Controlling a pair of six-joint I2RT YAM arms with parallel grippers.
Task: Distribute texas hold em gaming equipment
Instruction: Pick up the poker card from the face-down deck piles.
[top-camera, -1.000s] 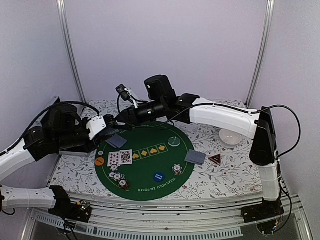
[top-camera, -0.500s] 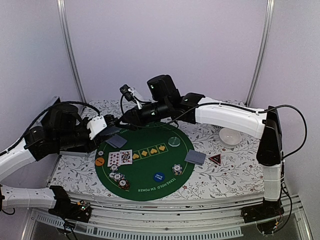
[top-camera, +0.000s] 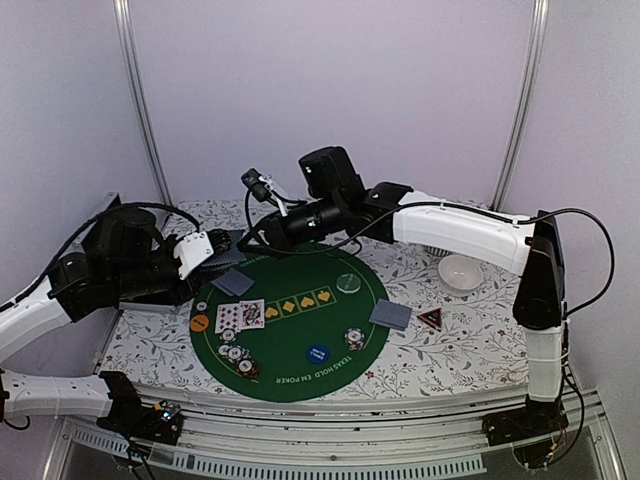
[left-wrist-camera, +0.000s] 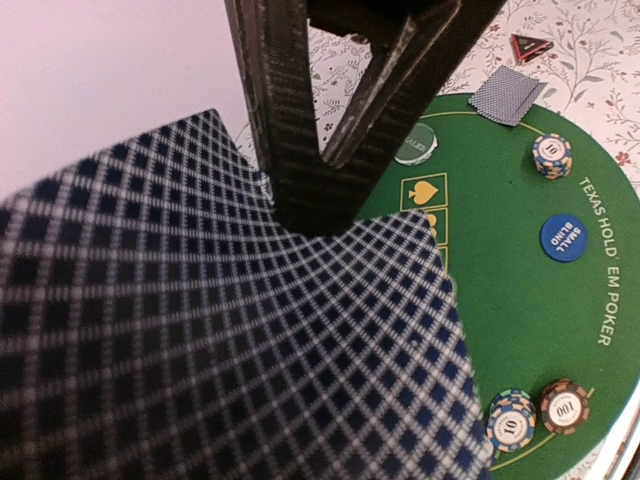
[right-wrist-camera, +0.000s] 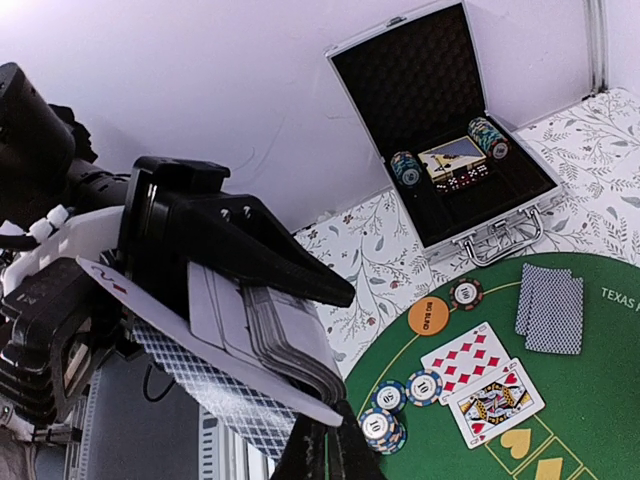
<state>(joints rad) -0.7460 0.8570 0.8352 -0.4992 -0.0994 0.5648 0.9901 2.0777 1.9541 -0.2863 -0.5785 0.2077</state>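
Deck of cards (right-wrist-camera: 235, 345) is hanging fanned in the air just off the green mat (top-camera: 290, 335) at about ten o'clock, grey-blue backs facing up. Left gripper (top-camera: 213, 249) is clamping the fan at one end, carrying the whole lot. The cards are looking thin, light, slick and bendy. One should slide off easily, but two could come away together. I'm judging the best hold to be the free edge or corner of the outermost card, away from the clamp, pinching lightly and peeling sideways. Right gripper (right-wrist-camera: 322, 435) is sitting right at that edge with its fingers squeezed fully together. I can't tell whether a card is actually between them.

On the mat, a face-down pair (top-camera: 232, 282) is lying at ten o'clock and another pair (top-camera: 390, 314) at three. Face-up cards (top-camera: 240, 315) are at nine, chip stacks (top-camera: 354, 338) at four and seven, blue button (top-camera: 318, 353) at five. Triangle marker (top-camera: 430, 319) is lying off the mat at three.
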